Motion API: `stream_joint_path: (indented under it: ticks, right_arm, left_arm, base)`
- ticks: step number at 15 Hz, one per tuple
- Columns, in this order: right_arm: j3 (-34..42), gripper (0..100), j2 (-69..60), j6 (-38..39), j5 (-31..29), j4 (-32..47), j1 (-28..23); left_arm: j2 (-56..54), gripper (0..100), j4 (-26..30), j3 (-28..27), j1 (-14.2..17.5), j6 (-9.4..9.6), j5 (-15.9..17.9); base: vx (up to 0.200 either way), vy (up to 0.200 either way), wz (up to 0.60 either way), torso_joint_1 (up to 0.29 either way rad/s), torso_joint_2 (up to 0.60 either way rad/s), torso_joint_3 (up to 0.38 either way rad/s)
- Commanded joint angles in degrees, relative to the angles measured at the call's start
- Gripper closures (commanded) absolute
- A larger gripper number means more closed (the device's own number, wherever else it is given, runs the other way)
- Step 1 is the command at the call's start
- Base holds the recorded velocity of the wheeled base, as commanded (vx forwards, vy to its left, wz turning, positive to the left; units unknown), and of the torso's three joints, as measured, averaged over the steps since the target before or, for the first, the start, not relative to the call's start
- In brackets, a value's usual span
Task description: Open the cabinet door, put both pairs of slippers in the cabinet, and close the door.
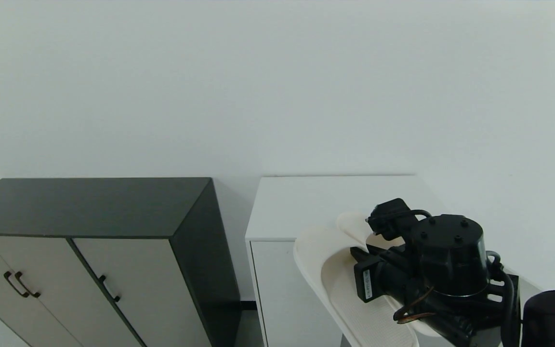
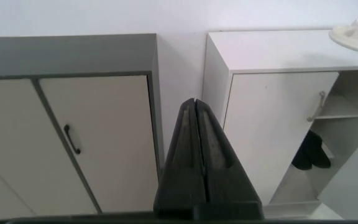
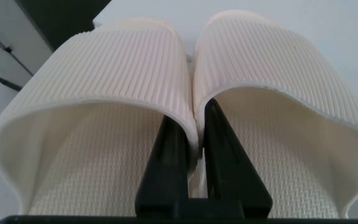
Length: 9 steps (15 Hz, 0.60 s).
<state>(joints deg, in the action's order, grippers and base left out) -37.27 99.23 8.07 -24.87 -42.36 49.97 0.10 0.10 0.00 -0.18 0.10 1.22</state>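
Cream slippers [image 3: 104, 87] are pinched by their inner walls in the right gripper [image 3: 193, 134], near the white cabinet [image 2: 278, 53] top. Door [image 2: 278, 124] is opened, dark pair [image 2: 311, 152] is shelved inside. Left gripper [image 2: 196, 109] is pressed together, empty. Cream pair's placing and door closing are judged left.

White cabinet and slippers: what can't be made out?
Head view: the right arm and cream slippers cover the white cabinet's right front, hiding its opening.
Left wrist view: the open door screens part of the interior; the dark pair on the lower shelf is too small for detail.
Right wrist view: the straps hide the fingertips of the right gripper; the edge cuts off the heels.
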Motion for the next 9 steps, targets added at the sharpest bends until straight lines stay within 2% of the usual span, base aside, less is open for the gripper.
stream_joint_path:
  ticks: [1, 9]
  right_arm:
    - [0.0, 100, 0.17, 0.02, 0.0, -0.09, 0.22]
    - [0.18, 100, 1.4, 0.1, -0.09, -0.26, 0.39]
  left_arm:
    - [-0.01, 100, -0.01, 0.0, 0.01, -0.01, 0.01]
    - [-0.01, 100, -0.01, 0.0, 0.01, -0.01, 0.01]
  base:
    - [-0.2, 0.0, 0.0, -0.002, 0.0, 0.002]
    - [0.0, 0.0, 0.0, 0.0, 0.0, 0.0]
